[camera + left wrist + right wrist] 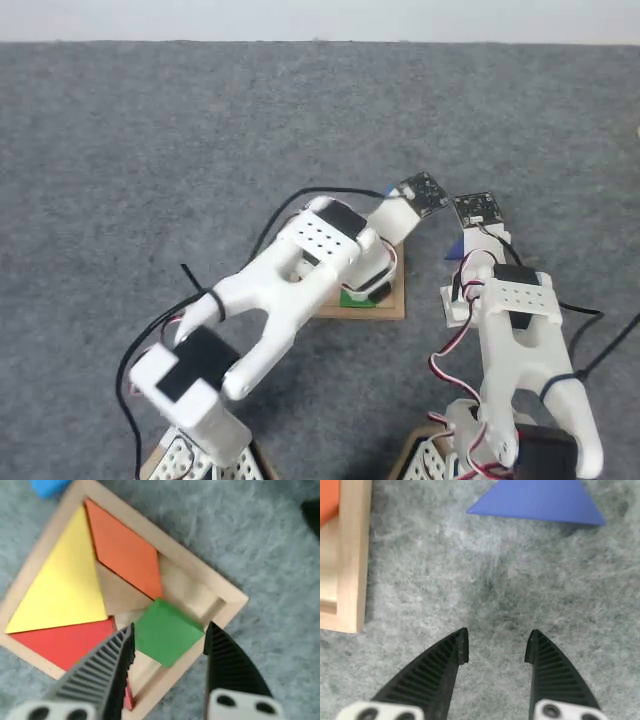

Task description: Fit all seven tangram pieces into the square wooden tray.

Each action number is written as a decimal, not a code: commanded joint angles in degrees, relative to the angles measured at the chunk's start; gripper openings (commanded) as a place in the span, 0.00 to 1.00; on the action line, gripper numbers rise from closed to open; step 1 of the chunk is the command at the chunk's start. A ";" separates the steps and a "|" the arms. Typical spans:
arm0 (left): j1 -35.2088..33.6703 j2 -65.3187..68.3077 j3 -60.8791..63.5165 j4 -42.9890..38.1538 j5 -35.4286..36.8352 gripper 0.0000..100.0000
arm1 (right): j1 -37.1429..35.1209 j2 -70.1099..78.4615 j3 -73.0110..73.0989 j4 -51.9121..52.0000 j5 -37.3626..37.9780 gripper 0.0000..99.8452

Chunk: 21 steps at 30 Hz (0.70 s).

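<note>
The square wooden tray (pixel 227 605) holds a yellow triangle (pixel 60 585), an orange parallelogram (pixel 125 550) and a red triangle (pixel 65 642). A green square (pixel 167 630) hangs slightly tilted over the tray's bare corner, lined up with the rim. My left gripper (pixel 170 635) is shut on it, one finger at each of two opposite corners. In the high view this arm stretches over the tray (pixel 385 310). My right gripper (pixel 496 640) is open over bare carpet, nothing between its fingers. A dark blue triangle (pixel 540 502) lies just ahead of it, and the tray's rim (pixel 352 555) runs beside it.
A light blue piece (pixel 47 486) lies on the carpet just outside the tray's far corner. Grey carpet covers the table all round, with wide free room at the back and left. The dark blue triangle (pixel 455 248) sits between the two arms.
</note>
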<state>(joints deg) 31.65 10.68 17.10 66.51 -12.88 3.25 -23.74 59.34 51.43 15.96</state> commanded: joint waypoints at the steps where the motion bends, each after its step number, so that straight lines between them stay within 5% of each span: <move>1: 0.18 0.53 -0.40 -1.05 0.70 0.22 | -0.66 -2.24 0.00 -0.92 -0.62 0.20; 21: -8.00 0.70 1.71 -1.32 -4.31 0.22 | -0.66 -2.24 0.00 -0.92 -0.70 0.20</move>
<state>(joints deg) 24.79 12.00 19.38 66.15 -16.04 3.25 -23.74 59.34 51.43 15.96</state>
